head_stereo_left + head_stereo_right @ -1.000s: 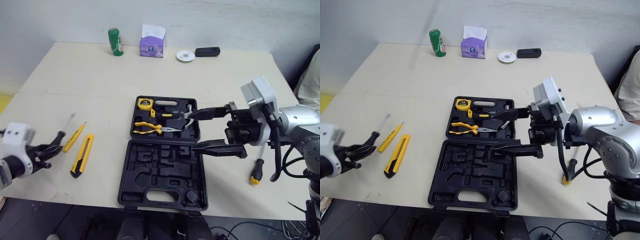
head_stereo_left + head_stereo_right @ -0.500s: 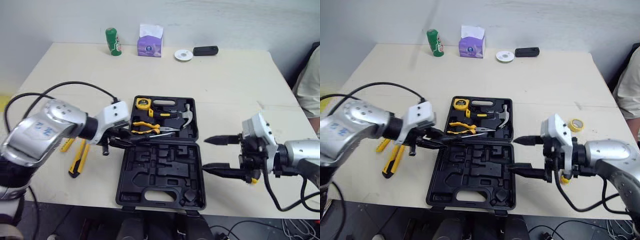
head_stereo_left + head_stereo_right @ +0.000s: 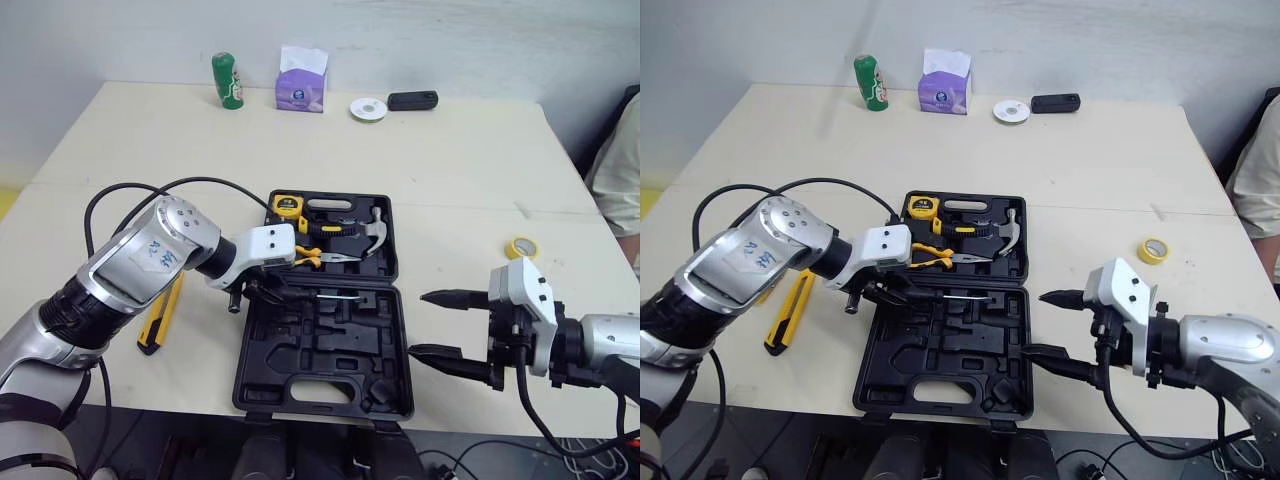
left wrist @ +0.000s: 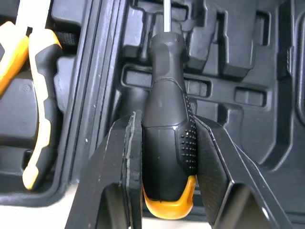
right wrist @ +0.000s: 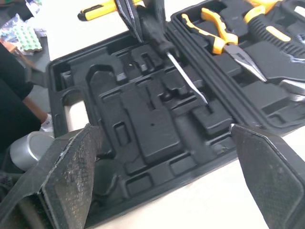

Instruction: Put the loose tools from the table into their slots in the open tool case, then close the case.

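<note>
Left wrist view: our left pincer (image 4: 167, 120) pinches the screwdriver (image 4: 165, 90), now carried in from the table's left side to the tool case (image 3: 320, 360)'s near half beside the hinge. Our right pincer (image 3: 420, 322), spread wide, has backed off; we judge slotting imminent.
</note>
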